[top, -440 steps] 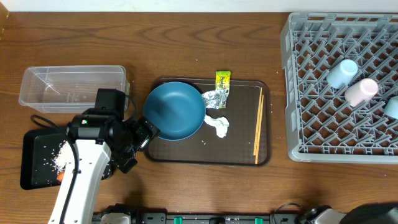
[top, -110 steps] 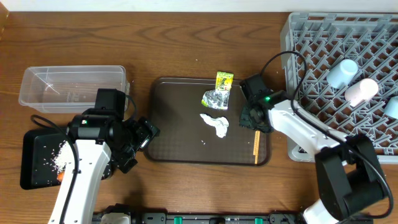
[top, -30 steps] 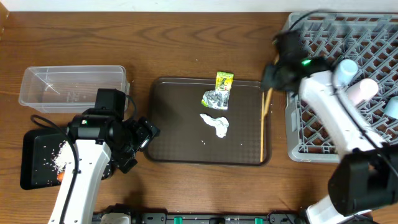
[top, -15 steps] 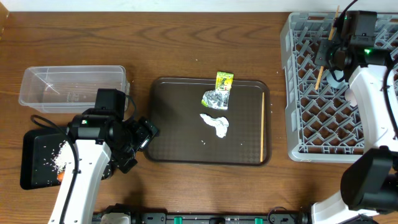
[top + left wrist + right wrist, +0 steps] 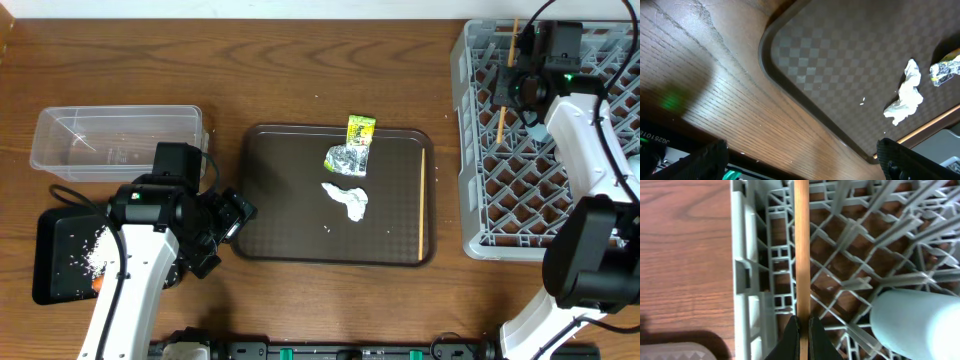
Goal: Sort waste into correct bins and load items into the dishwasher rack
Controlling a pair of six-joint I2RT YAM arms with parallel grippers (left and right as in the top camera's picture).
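Observation:
My right gripper (image 5: 509, 86) is shut on one wooden chopstick (image 5: 500, 122), held over the far left part of the grey dishwasher rack (image 5: 470, 150). In the right wrist view the chopstick (image 5: 801, 255) runs straight up from the closed fingers (image 5: 790, 335) above the rack's lattice (image 5: 752, 280), beside a light-blue cup (image 5: 915, 325). The other chopstick (image 5: 422, 200) lies along the brown tray's right side. The wrapper (image 5: 359, 128), foil (image 5: 346, 158) and tissue (image 5: 346, 200) lie on that tray. My left gripper (image 5: 232, 236) stands open and empty off the tray's left edge.
The clear tub (image 5: 115, 140) stands at the far left. In front of it is the black tray (image 5: 55, 240) holding rice (image 5: 98, 255) and a carrot (image 5: 97, 282). The left wrist view shows the brown tray (image 5: 840, 65) with tissue (image 5: 905, 97) and foil (image 5: 945, 70).
The right arm has carried the chopstick from the brown tray's right edge up and right, over the rack's far left corner. The left arm has not moved.

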